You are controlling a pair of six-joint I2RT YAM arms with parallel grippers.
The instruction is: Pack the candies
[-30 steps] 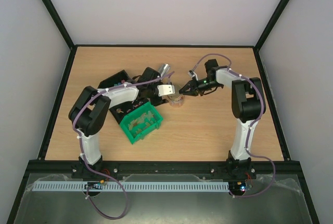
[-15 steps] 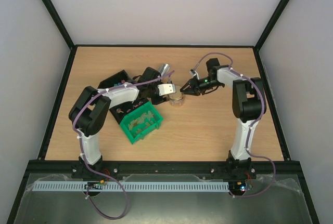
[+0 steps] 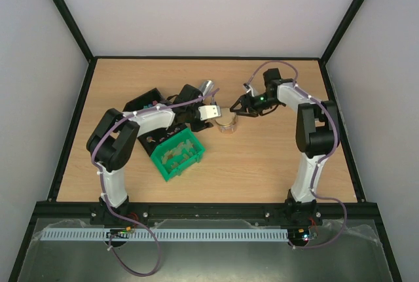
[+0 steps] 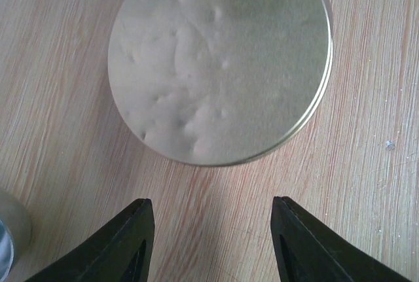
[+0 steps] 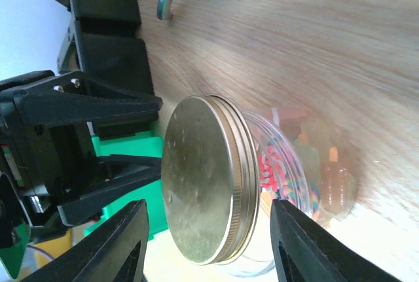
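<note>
tabletop (image 3: 262, 164): pale wood, walled on three sides
jar (image 3: 226, 120): near centre, gold lid (image 5: 196, 190) on it
candies (image 5: 281, 171): inside jar, under lid
left gripper (image 4: 211, 216): jar's 9 o'clock, fingers apart, empty
right gripper (image 5: 209, 213): jar's 3 o'clock, fingers apart, empty
step: lidding, probably finishing
next: back both arms away without nudging jar
</note>
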